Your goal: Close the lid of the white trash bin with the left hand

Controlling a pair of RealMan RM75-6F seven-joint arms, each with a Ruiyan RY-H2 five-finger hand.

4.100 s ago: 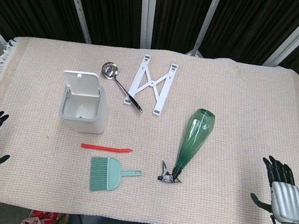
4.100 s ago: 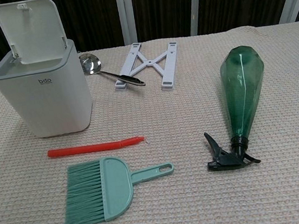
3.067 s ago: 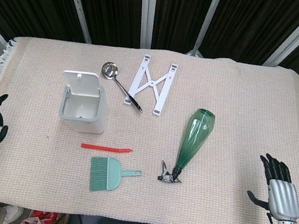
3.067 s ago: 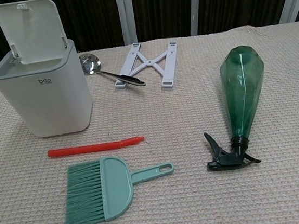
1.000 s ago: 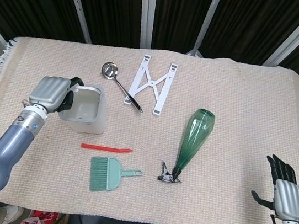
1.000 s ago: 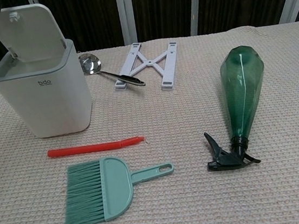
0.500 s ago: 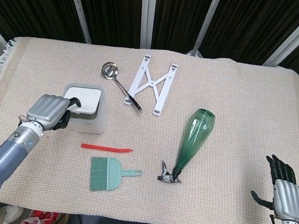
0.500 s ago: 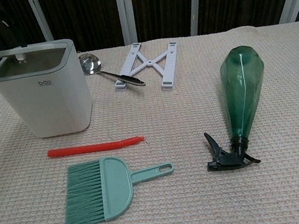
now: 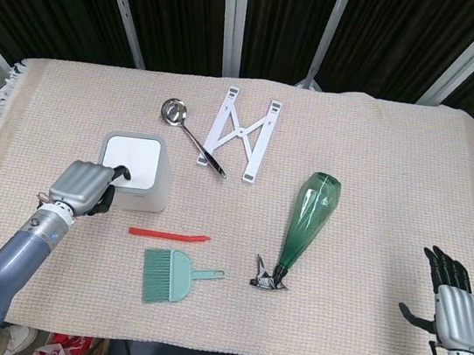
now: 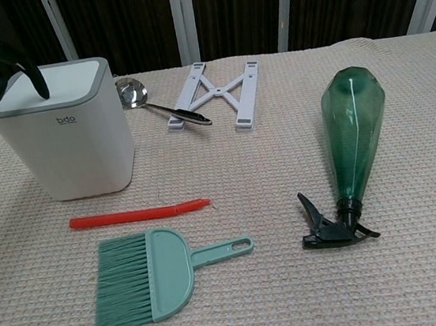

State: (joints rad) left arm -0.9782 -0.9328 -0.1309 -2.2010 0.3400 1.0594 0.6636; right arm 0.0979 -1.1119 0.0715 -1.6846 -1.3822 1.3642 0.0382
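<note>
Pressing down now: your left hand [image 9: 84, 184] curled, holding nothing, one fingertip [image 10: 40, 91] touching lid [image 9: 132, 154]. Lid lies flat on white trash bin [image 10: 72, 145], right under fingertip. Lift straight up.

ladle [image 9: 192, 136] | white stand [image 9: 241, 133] | green bottle [image 9: 306, 220] (lying flat) | red stick [image 9: 169, 235] | brush [image 9: 173, 274]

Table [image 9: 415, 167] draped in beige woven cloth [image 10: 296, 281], fringed at one end; behind, dark ribbed wall panels [image 9: 172, 9] crossed by pale metal bars [image 9: 233, 18].
</note>
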